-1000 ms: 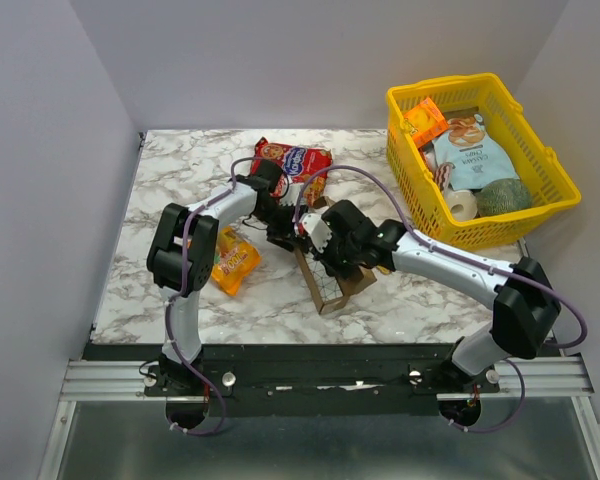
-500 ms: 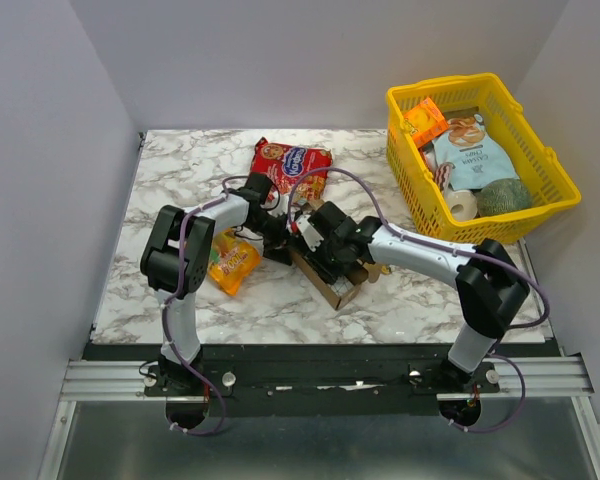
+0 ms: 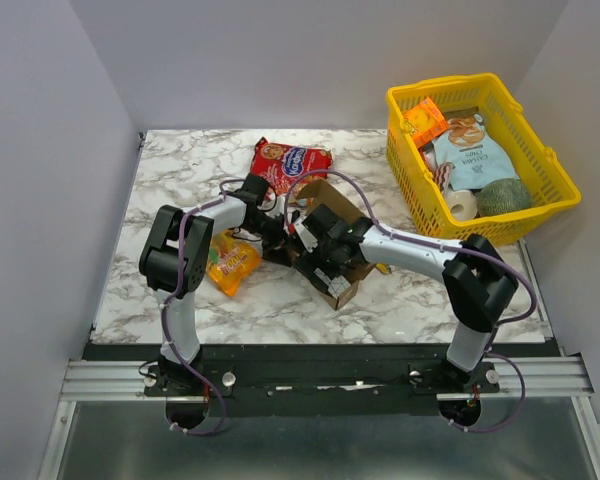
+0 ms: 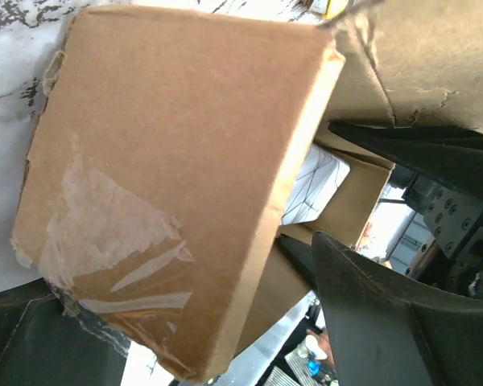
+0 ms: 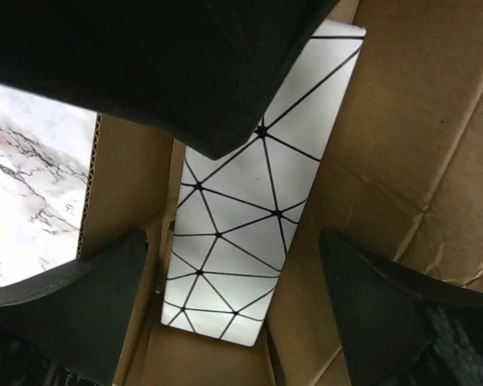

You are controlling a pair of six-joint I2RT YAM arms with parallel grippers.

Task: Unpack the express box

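The express box, a brown carton, lies open at mid-table with a flap folded back. My left gripper is at its left end. In the left wrist view the taped carton fills the frame, one end between my open left gripper. A gap shows beside the right finger. My right gripper reaches down into the box and stands open. A white pack with black triangle lines lies on the box floor between its fingers, untouched. That pack also peeks out in the left wrist view.
A yellow basket holding several packs stands at the back right. A red snack bag lies behind the box and an orange bag to its left. Grey walls close the table's sides and back.
My right gripper went from shut to wide open and its arm drew in to the left. The box stayed about where it was, its flap now folded back. The left gripper widened.
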